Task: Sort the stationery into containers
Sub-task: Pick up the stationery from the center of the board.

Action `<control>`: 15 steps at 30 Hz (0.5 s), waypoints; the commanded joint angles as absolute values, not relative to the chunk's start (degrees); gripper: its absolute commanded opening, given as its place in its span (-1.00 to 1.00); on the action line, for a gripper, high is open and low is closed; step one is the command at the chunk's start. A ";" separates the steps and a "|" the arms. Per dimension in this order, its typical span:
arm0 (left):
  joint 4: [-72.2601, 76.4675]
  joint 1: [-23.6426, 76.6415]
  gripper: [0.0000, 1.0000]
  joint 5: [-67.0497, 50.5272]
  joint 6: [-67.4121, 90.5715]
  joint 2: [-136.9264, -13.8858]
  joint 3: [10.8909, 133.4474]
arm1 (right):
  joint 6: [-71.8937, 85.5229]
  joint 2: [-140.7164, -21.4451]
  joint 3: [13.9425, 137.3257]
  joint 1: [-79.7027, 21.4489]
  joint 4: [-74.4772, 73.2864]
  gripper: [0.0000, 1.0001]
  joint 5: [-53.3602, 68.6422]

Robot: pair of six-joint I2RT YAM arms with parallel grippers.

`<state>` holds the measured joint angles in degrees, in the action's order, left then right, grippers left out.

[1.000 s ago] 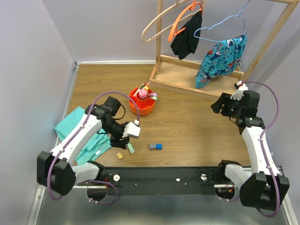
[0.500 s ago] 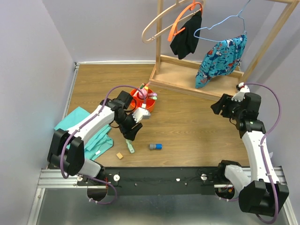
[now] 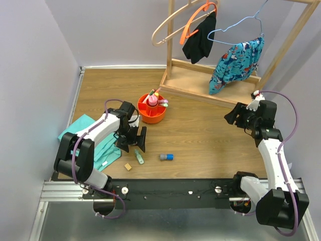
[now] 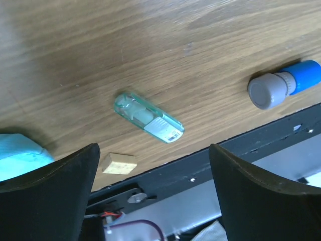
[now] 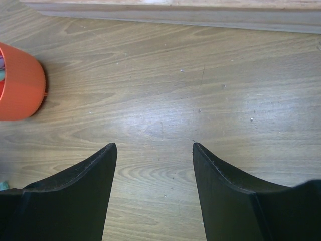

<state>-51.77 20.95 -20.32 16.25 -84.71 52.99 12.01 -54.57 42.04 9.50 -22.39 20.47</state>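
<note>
In the overhead view the orange organiser (image 3: 152, 114) stands left of centre in the frame on the wooden desk (image 3: 200, 135), with several pens and highlighters upright in it. Below it and slightly to the left, the left pincer (image 3: 138, 140) hangs over the desk with its fingers spread wide and nothing between them. Three loose pieces lie near the lower edge of the wood: a green highlighter (image 3: 138, 157) just below that pincer, a tan cube (image 3: 128, 166) down and left of the highlighter, and a blue-grey piece (image 3: 166, 157) to its right, all apart from one another. The left wrist view shows the green highlighter (image 4: 149, 118) lying slantwise on the wood in the middle of the frame, the tan cube (image 4: 119, 163) lower left and the blue-grey piece (image 4: 283, 85) at the right edge; neither dark finger (image 4: 50, 191) touches them. A teal cloth (image 3: 103, 155) lies crumpled at the left of the desk. The right pincer (image 3: 233, 114) hovers at the right of the frame, well away from the organiser, below the clothes rack base (image 3: 210, 83); its wrist view shows its fingers (image 5: 75, 196) parted over bare wood, holding nothing, with the organiser (image 5: 17, 83) at the left edge.
</note>
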 commanded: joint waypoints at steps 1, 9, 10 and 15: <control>-51.77 20.48 0.97 -21.62 20.92 -85.43 51.86 | 12.22 -55.37 43.77 9.93 -22.50 0.40 20.21; -47.99 19.51 0.90 -22.76 25.39 -87.88 48.43 | 12.39 -55.99 43.86 9.93 -22.67 0.40 20.04; -47.73 19.51 0.86 -22.76 26.18 -88.24 48.43 | 12.31 -56.07 43.94 9.93 -22.76 0.40 20.13; -46.93 19.51 0.61 -21.98 28.65 -91.75 50.18 | 12.04 -56.16 44.21 9.93 -23.11 0.40 19.69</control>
<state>-48.60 19.68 -21.30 24.93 -89.14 48.97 12.01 -55.90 42.28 9.50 -22.44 20.45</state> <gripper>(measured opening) 0.852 0.699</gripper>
